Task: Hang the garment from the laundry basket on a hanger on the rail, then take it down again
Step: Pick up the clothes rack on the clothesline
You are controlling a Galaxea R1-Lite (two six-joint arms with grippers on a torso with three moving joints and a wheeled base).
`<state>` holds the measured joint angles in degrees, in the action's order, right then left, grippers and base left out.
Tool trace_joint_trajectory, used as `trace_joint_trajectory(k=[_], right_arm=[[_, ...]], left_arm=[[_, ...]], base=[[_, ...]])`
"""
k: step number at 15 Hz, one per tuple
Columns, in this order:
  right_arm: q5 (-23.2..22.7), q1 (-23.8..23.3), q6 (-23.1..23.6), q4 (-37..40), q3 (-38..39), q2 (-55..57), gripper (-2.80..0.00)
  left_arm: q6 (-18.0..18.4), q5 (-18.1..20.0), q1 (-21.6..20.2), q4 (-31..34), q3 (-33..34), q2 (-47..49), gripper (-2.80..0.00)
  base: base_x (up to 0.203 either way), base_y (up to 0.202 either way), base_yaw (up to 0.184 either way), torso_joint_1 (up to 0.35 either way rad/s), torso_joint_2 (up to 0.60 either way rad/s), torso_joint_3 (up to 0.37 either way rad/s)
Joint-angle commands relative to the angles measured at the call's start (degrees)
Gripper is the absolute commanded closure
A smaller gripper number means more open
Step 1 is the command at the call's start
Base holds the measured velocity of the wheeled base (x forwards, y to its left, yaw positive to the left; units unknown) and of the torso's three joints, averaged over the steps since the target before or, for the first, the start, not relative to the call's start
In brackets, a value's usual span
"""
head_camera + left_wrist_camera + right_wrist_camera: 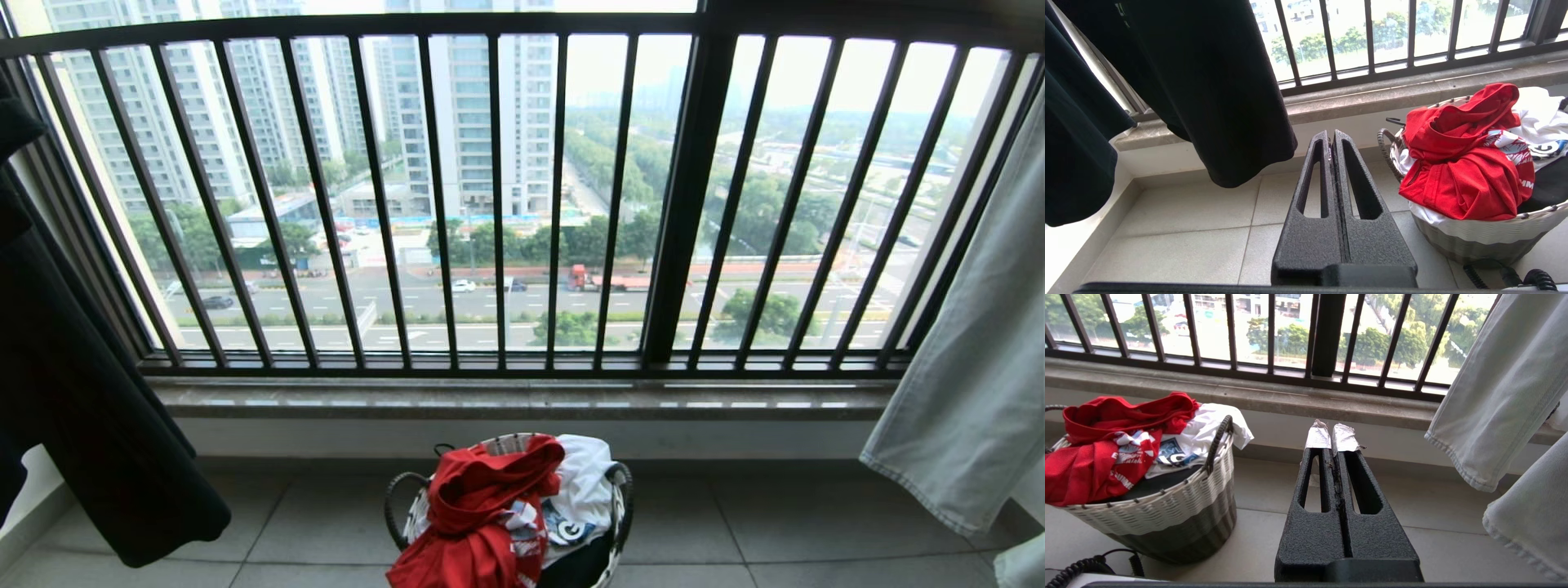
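Red short-sleeved printed T-shirt (478,514) sits crumpled atop round woven white basket (1167,506), near centre floor; left gripper (1331,136) and right gripper (1331,435) parked closed, empty; pickup not started, next needs reach-down.

garment (478,523): red, crumpled, spilling over rim | laundry basket (618,506): upright on floor

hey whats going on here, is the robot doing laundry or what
Nothing is being handled yet. The red T-shirt still lies heaped on top of the woven laundry basket on the tiled floor by the window railing. The left gripper and right gripper are both shut and empty, held above the floor on either side of the basket.
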<state>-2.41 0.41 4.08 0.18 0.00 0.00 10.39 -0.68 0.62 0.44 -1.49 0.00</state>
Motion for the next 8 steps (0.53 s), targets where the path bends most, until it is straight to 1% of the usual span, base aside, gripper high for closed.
trace_joint_trajectory(k=[1, 8], right_arm=[[0.0, 0.0, 0.0, 0.0, 0.0, 0.0, 0.0], [0.0, 0.0, 0.1, 0.0, 0.0, 0.1, 0.0]], left_arm=[[0.1, 0.0, 0.0, 0.0, 0.0, 0.0, 0.0], [0.1, 0.0, 0.0, 0.0, 0.0, 0.0, 0.0]], base=[[0.0, 0.0, 0.0, 0.0, 0.0, 0.0], [0.0, 0.0, 0.0, 0.0, 0.0, 0.0]])
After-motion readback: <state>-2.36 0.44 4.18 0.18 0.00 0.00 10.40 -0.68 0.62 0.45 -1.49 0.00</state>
